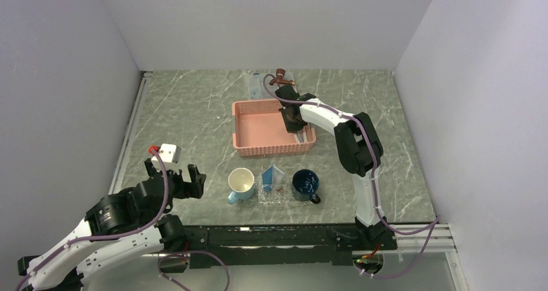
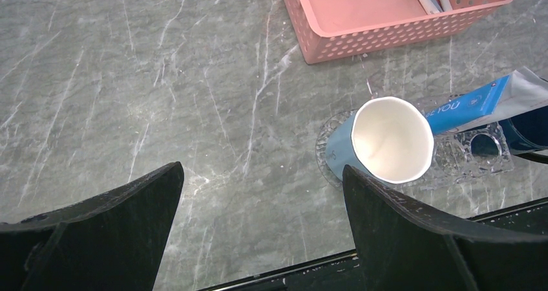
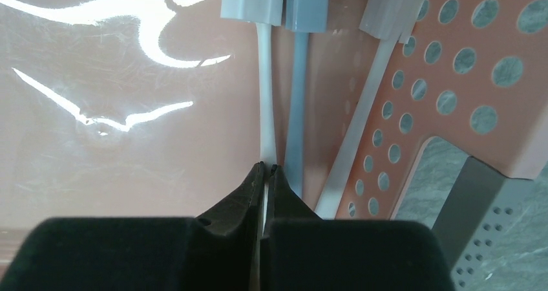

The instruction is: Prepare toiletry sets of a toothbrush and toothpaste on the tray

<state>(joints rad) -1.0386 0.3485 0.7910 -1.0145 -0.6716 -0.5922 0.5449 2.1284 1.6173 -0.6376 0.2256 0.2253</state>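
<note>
My right gripper (image 3: 265,168) is inside the pink basket (image 1: 258,119), shut on the handle of a white toothbrush (image 3: 266,90). A blue-grey toothbrush (image 3: 297,110) and another pale one (image 3: 362,129) lie beside it against the basket wall. In the top view the right gripper (image 1: 292,119) sits low at the basket's right side. A light-blue toothpaste tube (image 1: 272,174) leans on the small clear tray (image 1: 278,194) between the two cups; it also shows in the left wrist view (image 2: 475,103). My left gripper (image 2: 262,174) is open and empty above the bare table, left of the tray.
A light-blue cup with white inside (image 1: 240,184) stands left of the tray, a dark blue mug (image 1: 305,184) right of it. A larger clear tray (image 1: 255,84) lies behind the basket. The table's near edge (image 2: 310,265) is just below the left gripper.
</note>
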